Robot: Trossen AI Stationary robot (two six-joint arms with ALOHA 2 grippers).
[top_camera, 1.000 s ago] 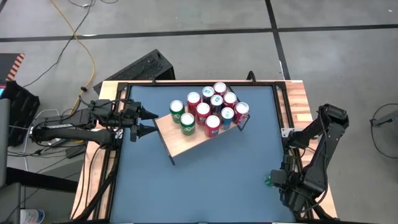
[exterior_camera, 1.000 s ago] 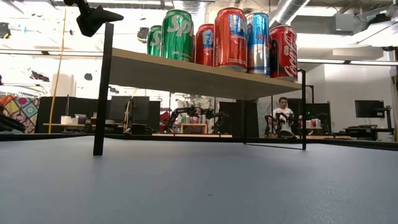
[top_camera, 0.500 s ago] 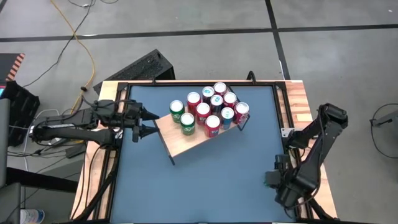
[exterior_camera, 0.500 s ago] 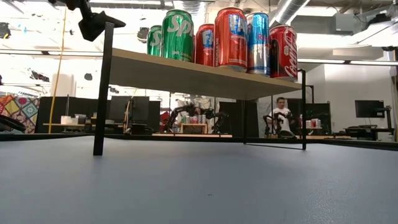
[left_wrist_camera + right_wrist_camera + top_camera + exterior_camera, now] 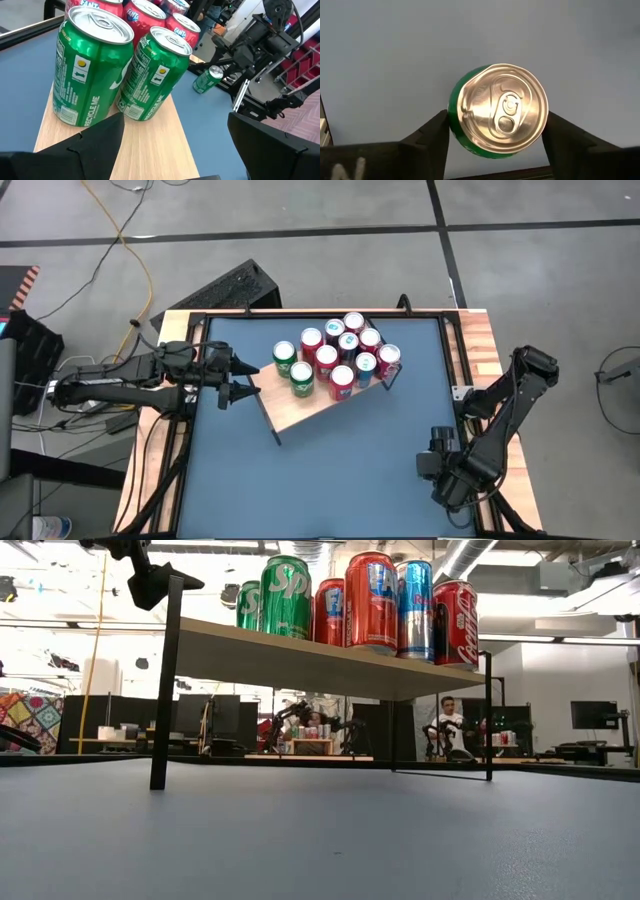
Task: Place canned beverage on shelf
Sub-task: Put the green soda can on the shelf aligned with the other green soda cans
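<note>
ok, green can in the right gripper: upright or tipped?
Upright. The left wrist view shows the green can upright between the right gripper's fingers, and the right wrist view faces its pull-tab top end-on.

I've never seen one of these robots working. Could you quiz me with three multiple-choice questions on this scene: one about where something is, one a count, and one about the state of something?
1. Where is the left gripper?
A. At the shelf's left end, near the green cans
B. Over the table's right edge
C. Under the shelf

2. How many green cans stand on the shelf?
A. None
B. Two
C. Five

3. What is the right gripper doing?
A. Hanging empty
B. Resting on the shelf
C. Gripping a green can

Answers:
1 A: in the high view the left gripper points at the left end of the shelf, open and empty.
2 B: two green cans stand there; the rest are red or blue.
3 C: the right gripper has a finger against each side of a third green can, away from the shelf.
</note>
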